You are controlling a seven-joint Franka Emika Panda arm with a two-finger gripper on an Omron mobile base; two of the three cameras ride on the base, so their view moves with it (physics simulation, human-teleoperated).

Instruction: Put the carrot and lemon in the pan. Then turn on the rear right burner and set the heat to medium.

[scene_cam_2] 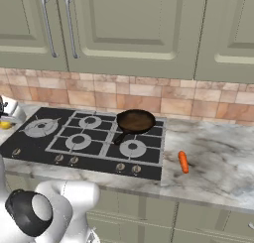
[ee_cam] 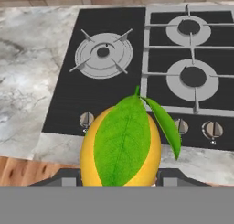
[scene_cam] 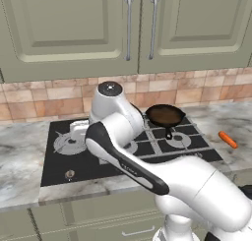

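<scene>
Black stovetop (scene_cam_2: 54,147) set in marble counter (scene_cam_2: 213,157); brick backsplash (scene_cam_2: 163,98) behind; green cabinets (scene_cam_2: 129,29) above.

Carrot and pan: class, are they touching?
Apart. The right base view shows the carrot lying on the counter, with bare marble between it and the pan on the stove.

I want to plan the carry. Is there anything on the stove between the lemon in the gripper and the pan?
Nothing visible blocks the way. The lemon sits between the gripper fingers above the left front of the cooktop. The pan stands on a rear burner, empty. Between them lie only low grates.
</scene>
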